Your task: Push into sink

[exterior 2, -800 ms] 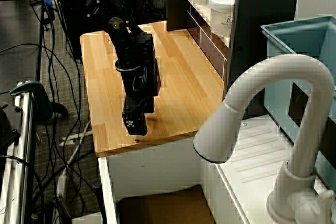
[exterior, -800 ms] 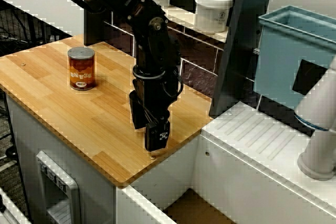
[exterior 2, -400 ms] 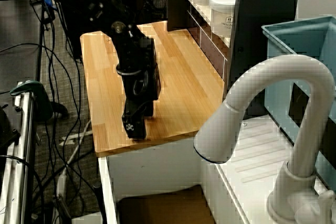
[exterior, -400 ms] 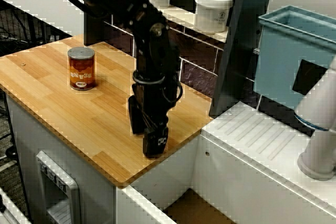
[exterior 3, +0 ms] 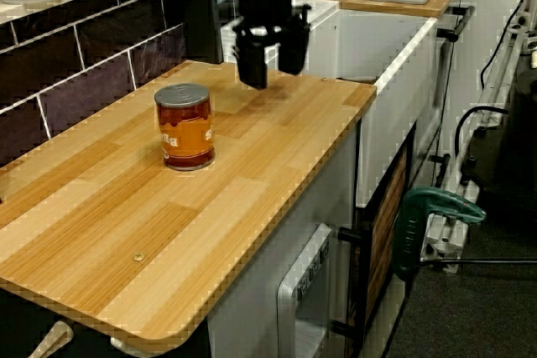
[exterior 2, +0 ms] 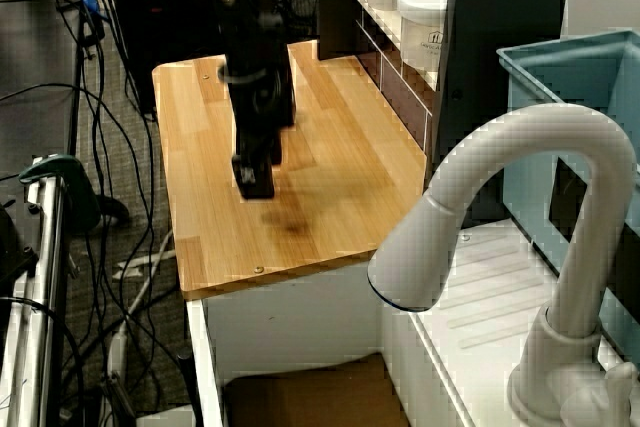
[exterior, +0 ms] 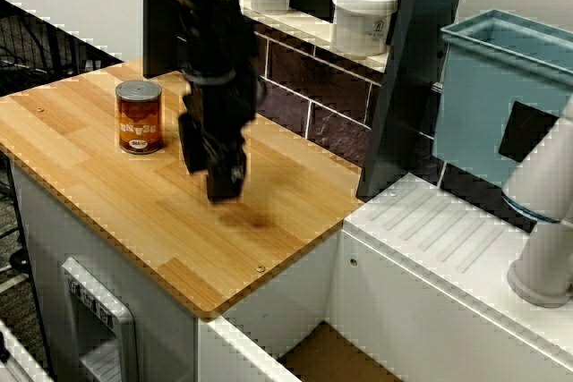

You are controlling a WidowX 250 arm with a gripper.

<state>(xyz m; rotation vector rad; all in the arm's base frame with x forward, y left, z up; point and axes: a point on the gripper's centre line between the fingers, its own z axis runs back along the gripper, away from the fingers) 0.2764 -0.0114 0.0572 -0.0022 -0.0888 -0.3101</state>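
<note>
The wooden surface [exterior: 170, 221] lies mostly bare. The one obstacle on it is the can [exterior: 140, 116], upright toward 9 o'clock of the gripper [exterior: 224, 187] in the front view, near it but apart. From the gripper toward 4 o'clock the boards run unblocked to the surface edge, where the sink [exterior: 331, 355] basin drops below. At 12 o'clock the tiled back wall [exterior: 313, 87] and its shelf of white jars [exterior: 363, 17] close the way. A dark post [exterior: 403, 69] stands at 2 o'clock.

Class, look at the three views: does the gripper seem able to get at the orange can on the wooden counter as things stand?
Probably yes. The gripper hangs above the wooden counter, apart from the can, which stands upright, and nothing lies between them.
</note>
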